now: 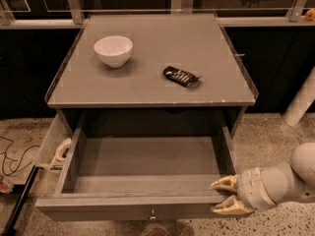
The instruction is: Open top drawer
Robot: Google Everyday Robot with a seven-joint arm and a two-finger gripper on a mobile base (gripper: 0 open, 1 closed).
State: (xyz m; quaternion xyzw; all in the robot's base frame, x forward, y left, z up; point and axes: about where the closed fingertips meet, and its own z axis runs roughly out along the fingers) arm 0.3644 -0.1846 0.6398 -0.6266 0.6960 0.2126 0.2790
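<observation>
The top drawer (142,205) of the grey cabinet stands pulled far out toward the camera, its deep grey interior bare. Its small metal knob (153,213) shows at the middle of the front panel near the bottom edge of the view. My gripper (222,196) is at the drawer's front right corner, its cream fingers (225,183) spread above and below the top edge of the front panel. The white arm reaches in from the lower right.
A white bowl (113,50) and a dark snack packet (181,76) lie on the cabinet top (206,43). A side compartment (53,149) holding a tape roll juts out at the left. Cables lie on the speckled floor at left. A white post (302,104) stands at right.
</observation>
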